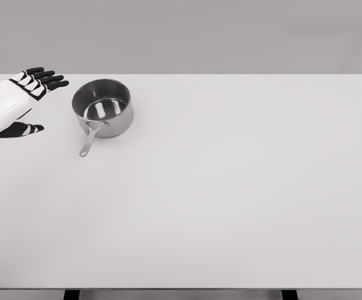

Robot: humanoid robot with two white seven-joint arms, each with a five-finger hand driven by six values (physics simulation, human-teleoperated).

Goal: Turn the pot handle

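Pot [103, 106], shiny steel, sits just right of your left hand [19, 103], handle [88, 141] pointing toward you; fingers spread, holding nothing.

Left hand [19, 103] spread, near steel pot [103, 106].

A broad white table [231, 206] fills nearly the whole view, its matte top evenly lit with only soft shading. Its far edge runs straight across the upper part of the picture. Behind it stands a plain grey wall [231, 34], featureless and slightly darker toward the top. Below the near edge, two dark shapes [72, 294] show, possibly table legs.
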